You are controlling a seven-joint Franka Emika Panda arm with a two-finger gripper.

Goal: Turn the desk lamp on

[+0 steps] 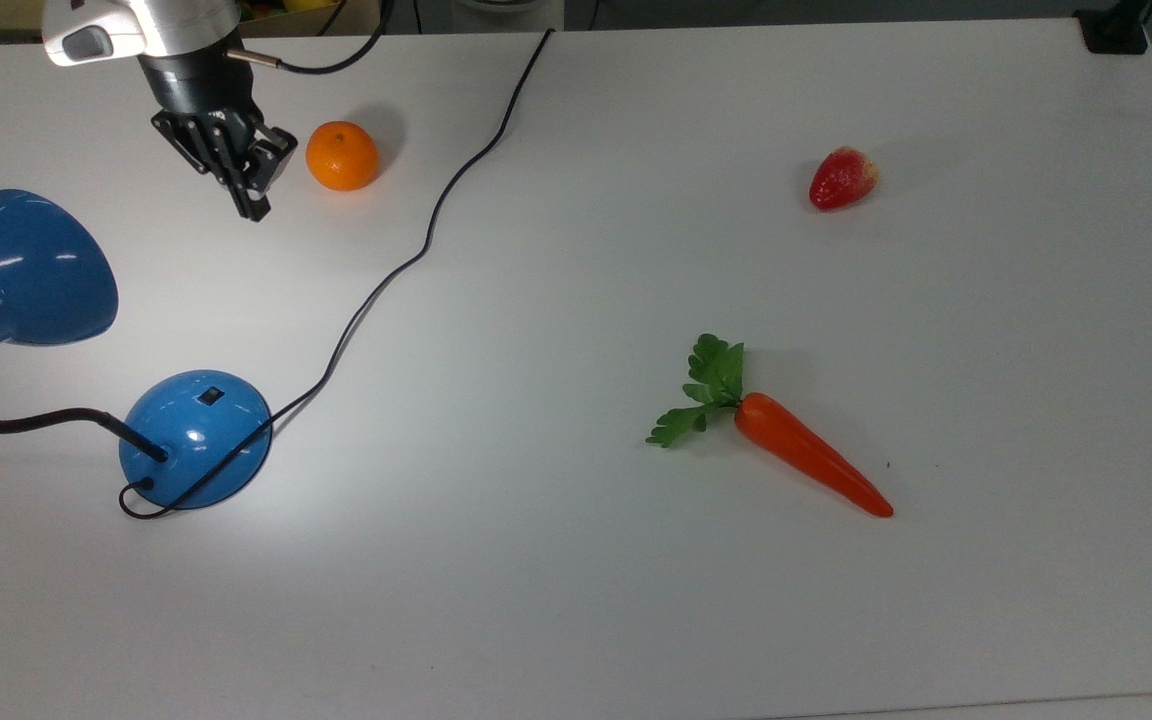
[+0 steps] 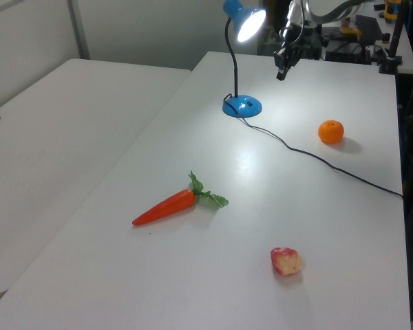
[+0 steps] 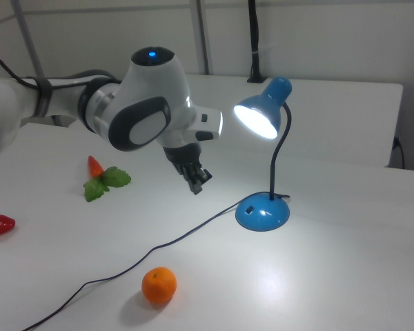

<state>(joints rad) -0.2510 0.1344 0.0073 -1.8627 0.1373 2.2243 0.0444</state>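
Gripper point(image 1: 248, 200) raised off the table point(image 1: 636, 620), fingers pressed together on nothing, pointing down and tilted, wrist rising out of the top view's upper left. Well clear of the desk lamp point(image 1: 194, 440), whose blue base sits near the top view's left edge with its shade point(image 3: 261, 114) lit and glowing in the right view. Orange point(image 1: 342, 156) just beside the gripper on the top view's right. Cord point(image 1: 416, 255) running from base to far edge. Wide bare surface between lamp and carrot point(image 1: 806, 455); strawberry point(image 1: 842, 178) farther off, toward the top view's right.
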